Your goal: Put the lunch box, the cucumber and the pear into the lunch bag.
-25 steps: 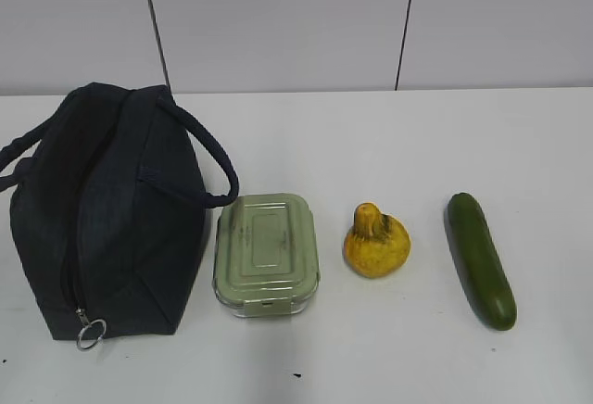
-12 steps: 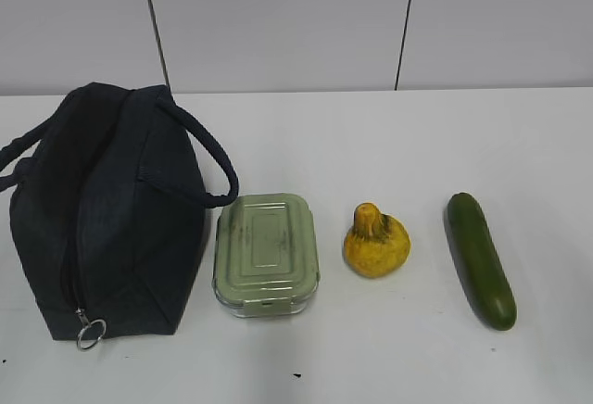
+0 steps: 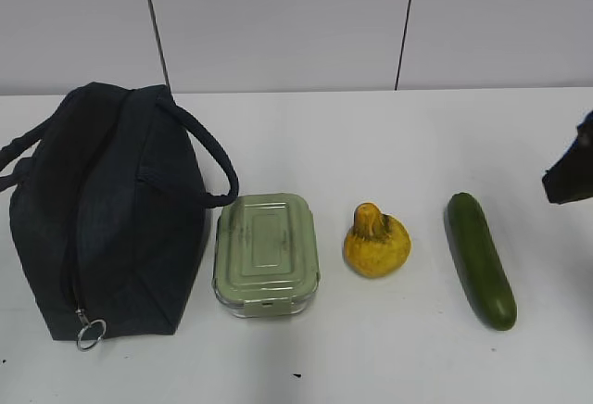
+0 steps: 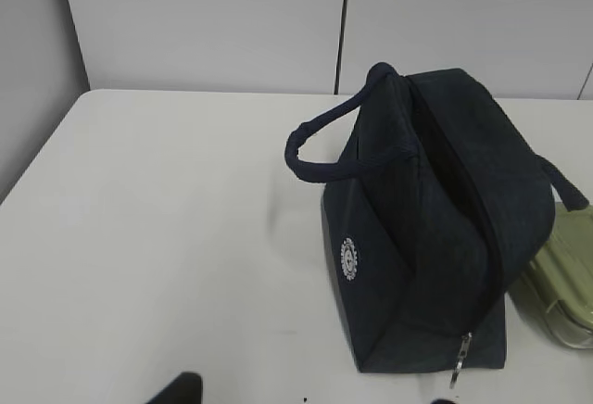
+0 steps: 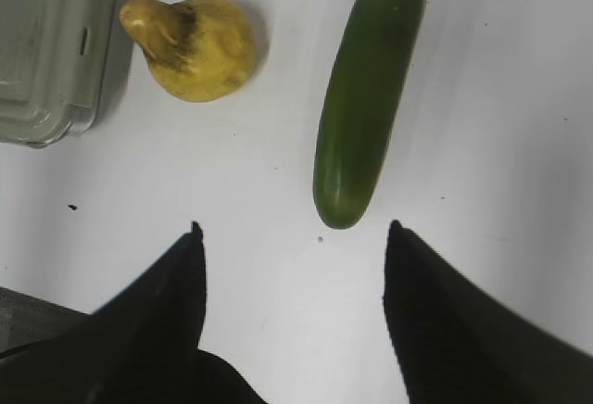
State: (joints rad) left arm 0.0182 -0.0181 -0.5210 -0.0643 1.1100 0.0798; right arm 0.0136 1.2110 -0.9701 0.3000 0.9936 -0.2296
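So you've got one lunch bag (image 3: pixel 107 214) sitting at the left end of the white table (image 3: pixel 371 145), dark navy, standing upright with its two strap handles (image 3: pixel 208 158) looped out to either side and a metal ring pull (image 3: pixel 90 334) hanging at the near bottom corner. Whether the zip along the top is closed, I can't tell from these views.

Just beside it on the right is one lunch box (image 3: pixel 267 254), sage-green lid on, nearly touching the bag's side. Then one pear (image 3: pixel 376 241), yellow-orange with its neck pointing up and back, sitting apart from the box. Then one cucumber (image 3: pixel 481 258), lying lengthwise front to back, apart from the pear. Four things total, all in a row, nothing inside the bag that I can see.

Your right gripper (image 5: pixel 292 233) hangs over the table with its two fingers spread apart, empty, the cucumber's near end just ahead of the gap between the tips. Your left gripper (image 4: pixel 310 390) only shows as dark tips at the bottom edge, set wide apart and holding nothing.
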